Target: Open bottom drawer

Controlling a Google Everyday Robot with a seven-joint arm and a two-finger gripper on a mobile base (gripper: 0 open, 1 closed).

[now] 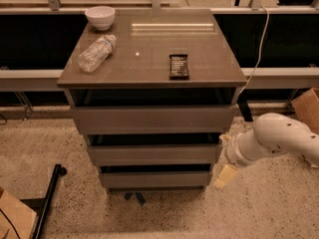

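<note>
Item: cabinet (149, 59) with three drawers, seen from above and in front.
Bottom drawer (154, 179): lowest front panel, just above the floor. I judge it shut or nearly so, as it sits back under the middle drawer (153, 155).
Top drawer (152, 118): widest-looking front, not my target.
Gripper (224, 175): at the cabinet's right front corner, level with the bottom drawer and just beside its right end. It hangs down and leftward off the white arm (279, 141).
Grip state: it is fully open, and I see nothing held in it.
Why placed so: the panel has no handle, so I take it the gripper is low at the side to reach the drawer's edge or the gap above it.
On top: a white bowl (99, 17) at the back left, a clear bottle (96, 52) lying on its side near it, and a dark wrapped bar (179, 65) right of centre. All are well apart from the work.
Floor: a black pole (50, 193) at the lower left and a blue mark (134, 197) under the cabinet front.
Hidden: whether the gripper touches the cabinet, and the drawer insides, which are lost in shadow.
Cut off: the arm beyond the right edge, and a cardboard box (306, 108).
</note>
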